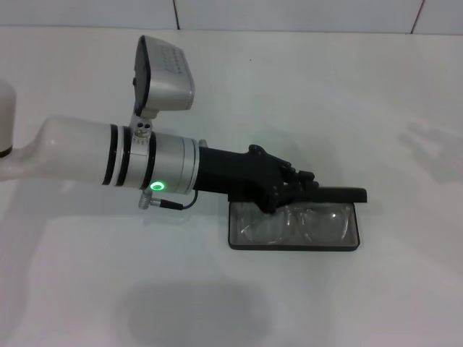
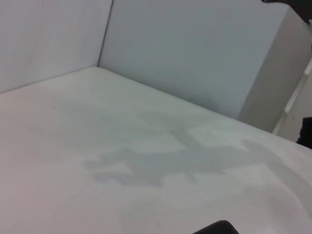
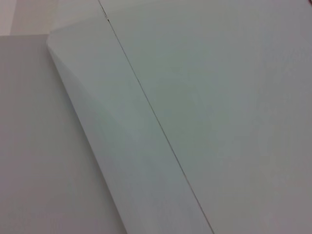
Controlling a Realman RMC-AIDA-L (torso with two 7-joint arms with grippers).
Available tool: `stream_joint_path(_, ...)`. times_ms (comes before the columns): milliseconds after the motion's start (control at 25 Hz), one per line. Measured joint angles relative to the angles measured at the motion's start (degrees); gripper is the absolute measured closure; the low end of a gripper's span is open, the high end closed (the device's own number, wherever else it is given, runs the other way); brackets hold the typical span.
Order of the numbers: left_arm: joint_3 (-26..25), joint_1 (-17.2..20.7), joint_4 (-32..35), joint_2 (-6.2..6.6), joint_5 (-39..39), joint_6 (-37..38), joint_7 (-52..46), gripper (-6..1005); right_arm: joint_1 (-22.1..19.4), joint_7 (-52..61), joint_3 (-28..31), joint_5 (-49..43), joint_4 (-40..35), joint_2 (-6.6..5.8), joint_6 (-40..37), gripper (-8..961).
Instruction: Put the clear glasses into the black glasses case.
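Observation:
The black glasses case (image 1: 293,246) lies open on the white table, just right of centre in the head view. Inside it, on the lining, lie the clear glasses (image 1: 307,223). The case's lid (image 1: 340,194) shows as a dark strip along the far edge. My left arm reaches in from the left, and its left gripper (image 1: 293,184) is over the far edge of the case at the lid. Whether it touches the lid I cannot tell. The left wrist view shows only table, walls and black bits at its edges. My right gripper is out of view.
The white table (image 1: 376,94) spreads on all sides of the case, and a white wall (image 1: 289,13) runs along its far edge. The left wrist camera housing (image 1: 165,76) sticks up above the arm. Only pale wall panels show in the right wrist view.

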Motion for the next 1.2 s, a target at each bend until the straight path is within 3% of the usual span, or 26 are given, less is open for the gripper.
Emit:
stream_joint_path(280, 1.0, 0.1, 0.0, -0.05, -0.2, 0.1, 0.4, 874, -0.1, -0.7, 0.0, -0.1, 1.5, 0.0, -0.1, 680)
stream_joint_path(640, 7.4, 0.2, 0.7, -0.18, -0.1, 0.4, 1.8, 870, 0.5, -1.3, 0.0, -0.7, 2.9, 0.0, -0.1, 681)
stream_joint_path(920, 7.6, 0.5, 1.9, -0.16, -1.7, 4.9, 4.9, 866, 0.4, -1.3, -0.1, -1.3, 2.9, -0.2, -0.1, 681)
stream_joint_path(1120, 7.5, 1.8, 7.1, 0.43, -6.7, 11.3, 2.7, 864, 1.4, -2.9, -0.6, -7.2, 2.5, -0.97, -2.6, 672)
stream_joint_path(1200, 5.8, 6.4, 16.8, 1.93, -8.6, 17.2, -3.3, 863, 2.8, -4.5, -1.9, -10.1, 2.2, -0.96, -3.8, 662)
